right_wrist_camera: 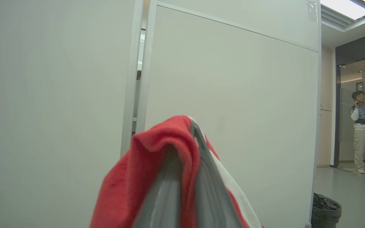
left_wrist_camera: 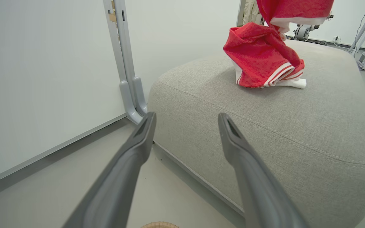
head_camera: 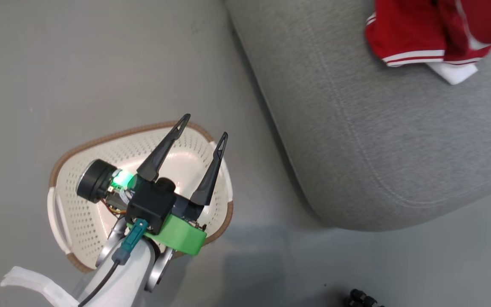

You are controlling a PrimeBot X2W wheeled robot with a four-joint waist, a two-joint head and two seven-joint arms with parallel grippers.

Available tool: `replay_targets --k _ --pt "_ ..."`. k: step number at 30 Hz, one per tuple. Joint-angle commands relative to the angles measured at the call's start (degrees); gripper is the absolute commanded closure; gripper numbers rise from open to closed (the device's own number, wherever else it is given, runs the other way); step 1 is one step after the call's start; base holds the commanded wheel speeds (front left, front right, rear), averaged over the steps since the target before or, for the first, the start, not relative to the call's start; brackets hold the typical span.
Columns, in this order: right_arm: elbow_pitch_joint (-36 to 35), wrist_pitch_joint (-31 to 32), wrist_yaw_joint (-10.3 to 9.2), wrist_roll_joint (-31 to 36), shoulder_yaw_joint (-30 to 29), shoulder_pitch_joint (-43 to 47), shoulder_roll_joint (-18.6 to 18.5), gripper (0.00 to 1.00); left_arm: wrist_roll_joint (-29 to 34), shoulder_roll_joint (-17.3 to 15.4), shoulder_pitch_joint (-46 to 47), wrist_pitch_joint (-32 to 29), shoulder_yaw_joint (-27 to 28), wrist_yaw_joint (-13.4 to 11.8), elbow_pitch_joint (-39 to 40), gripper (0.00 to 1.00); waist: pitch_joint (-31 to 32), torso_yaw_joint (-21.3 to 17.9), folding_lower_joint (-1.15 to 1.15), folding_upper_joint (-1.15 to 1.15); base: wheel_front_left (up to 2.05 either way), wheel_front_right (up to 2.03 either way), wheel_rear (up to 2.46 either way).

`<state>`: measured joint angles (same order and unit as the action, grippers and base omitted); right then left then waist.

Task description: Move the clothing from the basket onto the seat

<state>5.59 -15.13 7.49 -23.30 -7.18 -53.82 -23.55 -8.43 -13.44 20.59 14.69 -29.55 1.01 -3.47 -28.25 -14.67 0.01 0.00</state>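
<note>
My left gripper (head_camera: 205,125) hangs open and empty over the cream perforated basket (head_camera: 79,213), whose visible floor holds no fabric. In the left wrist view its fingers (left_wrist_camera: 186,116) point at the grey seat (left_wrist_camera: 265,133). One red garment with white stripes (head_camera: 403,38) lies crumpled on the seat (head_camera: 377,149) at the top right. A second red garment (left_wrist_camera: 293,11) hangs just above the first one (left_wrist_camera: 261,57). My right gripper (right_wrist_camera: 187,139) is shut on that red fabric (right_wrist_camera: 150,164), which drapes over its fingers.
The basket stands on grey floor just left of the seat's rounded corner. A white partition with a grey post (left_wrist_camera: 128,79) runs behind the seat. A person (right_wrist_camera: 364,133) stands far off to the right near a dark bin (right_wrist_camera: 326,209). A black object (head_camera: 360,298) lies on the floor.
</note>
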Motion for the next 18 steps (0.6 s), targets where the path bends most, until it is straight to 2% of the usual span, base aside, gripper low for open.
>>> replay_targets --k 1,6,10,15,18 --pt "1.08 -0.02 -0.01 -0.28 -0.48 -2.36 -1.14 1.0 0.48 -0.21 1.21 0.12 0.1 0.35 -0.21 0.0 -7.44 6.94 -0.01 0.0 0.0 0.0 0.0" --pt "8.24 -0.02 -0.01 1.14 -1.79 -8.82 -5.52 1.0 0.45 0.48 2.54 0.42 -0.6 0.94 -1.0 0.0 -9.83 9.08 -0.01 0.0 0.0 0.0 0.0" --pt "16.4 -0.02 -0.01 2.85 -3.17 -8.87 -7.35 1.0 0.51 1.21 3.18 0.56 -1.18 1.24 -1.57 0.0 -10.72 10.5 -0.01 0.0 0.0 0.0 0.0" --pt "28.01 -0.03 -0.01 3.49 -5.8 -5.27 -6.56 1.0 0.39 1.94 3.2 0.53 -1.07 1.42 -2.22 0.0 -10.1 11.31 -0.01 0.0 0.0 0.0 0.0" --pt "32.24 -0.03 -0.02 4.84 -7.41 -3.19 -5.62 1.0 0.18 2.49 2.62 0.52 -0.94 1.38 -2.21 0.0 -8.9 11.44 -0.01 0.0 0.0 0.0 0.0"
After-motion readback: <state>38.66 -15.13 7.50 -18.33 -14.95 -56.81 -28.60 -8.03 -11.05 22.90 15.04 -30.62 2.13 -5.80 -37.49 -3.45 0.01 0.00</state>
